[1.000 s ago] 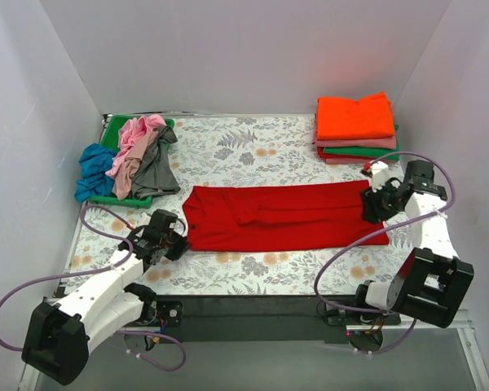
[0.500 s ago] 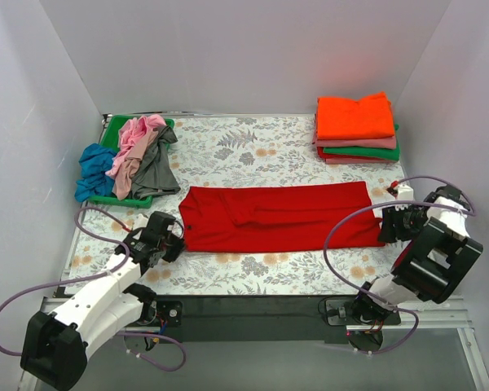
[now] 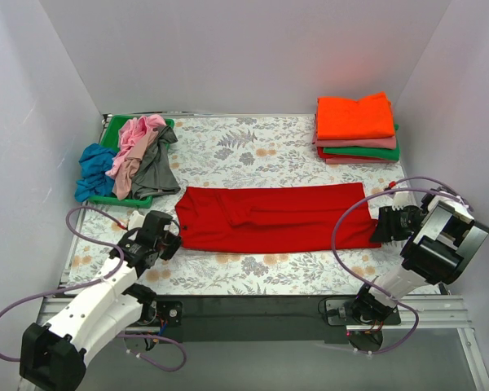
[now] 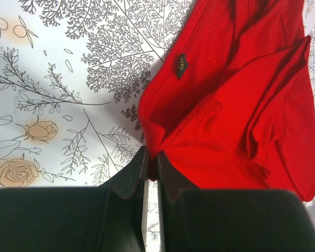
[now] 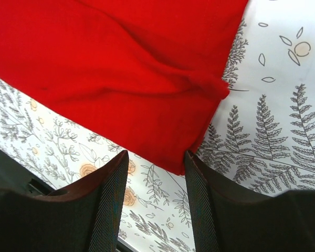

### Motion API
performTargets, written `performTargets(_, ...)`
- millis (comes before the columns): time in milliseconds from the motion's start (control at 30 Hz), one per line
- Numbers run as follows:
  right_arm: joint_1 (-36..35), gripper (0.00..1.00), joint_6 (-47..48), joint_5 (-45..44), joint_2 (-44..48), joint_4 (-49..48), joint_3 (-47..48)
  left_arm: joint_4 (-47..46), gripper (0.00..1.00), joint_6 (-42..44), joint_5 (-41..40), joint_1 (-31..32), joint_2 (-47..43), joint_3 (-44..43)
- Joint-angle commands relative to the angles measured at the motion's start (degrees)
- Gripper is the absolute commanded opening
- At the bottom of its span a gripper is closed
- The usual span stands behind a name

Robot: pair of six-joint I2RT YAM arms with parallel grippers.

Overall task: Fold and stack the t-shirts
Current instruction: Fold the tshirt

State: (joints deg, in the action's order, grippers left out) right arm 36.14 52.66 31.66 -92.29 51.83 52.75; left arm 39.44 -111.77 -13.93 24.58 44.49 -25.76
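A large red t-shirt (image 3: 277, 217) lies folded into a long band across the middle of the floral cloth. My left gripper (image 3: 173, 238) is shut on its left edge; the left wrist view shows red cloth (image 4: 220, 100) pinched between the jaws (image 4: 152, 163). My right gripper (image 3: 378, 227) is open and empty, hovering just off the band's right end; the right wrist view shows the shirt corner (image 5: 147, 79) lying flat ahead of the spread fingers (image 5: 155, 173). Folded shirts, orange on top (image 3: 354, 116), are stacked at the back right.
A green tray (image 3: 114, 133) at the back left holds crumpled pink, grey and blue shirts (image 3: 138, 155). White walls close in both sides. The table's dark front edge (image 3: 244, 305) runs between the arm bases.
The right gripper came down close to the shirt's right end. The left gripper pulled the shirt's left edge slightly left, still gripping it.
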Motion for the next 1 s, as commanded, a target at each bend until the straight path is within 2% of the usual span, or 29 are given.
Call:
performTargets(0,0.1,0.53,0.2,4.5,-0.3,3.1,2.9,0.4,0.0,1.8,-2.9,-0.3,-1.3,-2.0)
performTargets(467,-0.2,0.5,-4.8,4.3,-3.2,3.2,7.6,-2.3,0.0,4.5,-1.5,-0.3,-2.9,-0.6)
performTargets(633,-5.2,0.48,-8.0,3.0,-5.9,1.2,11.1,-2.4,0.0,5.2,-1.0,-0.3,-3.0,-0.4)
performTargets(800,-9.9,0.42,-12.9,-1.5,-6.8,-3.7,12.5,-2.8,0.0,5.1,-1.0,-0.2,-3.3,-0.2)
performTargets(967,-10.7,0.37,-13.1,-4.5,-7.8,-4.9,14.4,-3.0,0.0,4.6,-0.3,-0.2,-3.3,0.4)
